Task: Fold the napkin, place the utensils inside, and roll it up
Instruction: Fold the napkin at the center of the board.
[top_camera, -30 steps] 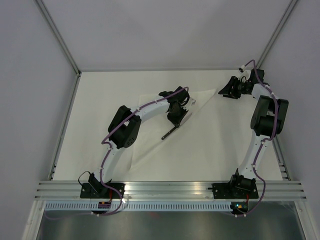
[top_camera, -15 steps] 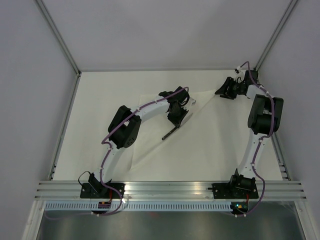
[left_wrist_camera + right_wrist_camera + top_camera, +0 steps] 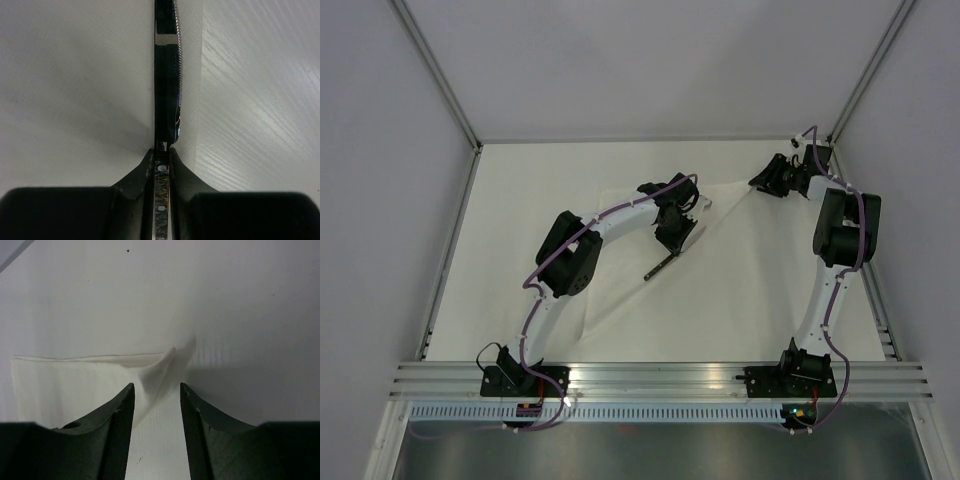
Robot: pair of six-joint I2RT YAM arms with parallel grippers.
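Note:
The napkin lies folded into a triangle on the table. My left gripper is at its diagonal edge, shut on the knife. In the left wrist view the jaws pinch the dark riveted handle, and the serrated blade runs forward along the napkin's edge. My right gripper is open at the napkin's far right corner. In the right wrist view its fingertips stand on either side of the slightly raised corner, apart from it.
The white table is walled by grey panels on three sides. A metal rail with both arm bases runs along the near edge. No other utensil shows.
My right gripper has moved a little farther back and left, closing in on the napkin's far right corner. The left gripper and knife have not moved.

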